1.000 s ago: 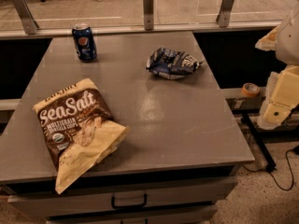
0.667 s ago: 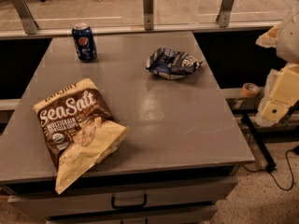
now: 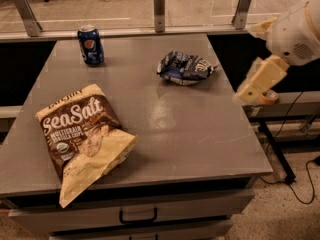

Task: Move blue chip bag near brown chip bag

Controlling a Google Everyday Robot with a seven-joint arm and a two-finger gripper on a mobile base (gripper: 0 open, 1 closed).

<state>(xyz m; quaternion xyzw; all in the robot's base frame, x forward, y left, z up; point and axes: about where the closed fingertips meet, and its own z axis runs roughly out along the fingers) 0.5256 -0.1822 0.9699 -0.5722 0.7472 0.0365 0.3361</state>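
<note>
One grey table (image 3: 200,134), with one drawer handle (image 3: 138,216) on its front below the brown chip bag (image 3: 82,134). That is one of two chip bags and the biggest item. It lies flat at the near-left of the table top, dark brown upper half, cream-yellow lower end pointing toward the near edge. White lettering reads "Sea Salt"; the smaller print under it looks like "multigrain chips", though it is too soft to be sure.

One gripper (image 3: 250,91), cream-coloured, hangs in the air far right of the brown chip bag, just off the table's right edge, and touches nothing. It is wide open. The white arm (image 3: 295,31) rises behind it.

One blue chip bag (image 3: 185,67) sits beyond and right of the brown chip bag, well apart from it. It is crumpled dark-blue foil with pale patches, and its white lettering is unreadable. It is on the table, not held.

One blue soda can (image 3: 91,45) stands upright straight beyond the brown chip bag at the far edge, showing a round Pepsi-style logo.

Three metal posts stand farthest back: left (image 3: 24,11), middle (image 3: 159,9) and right (image 3: 242,6).
</note>
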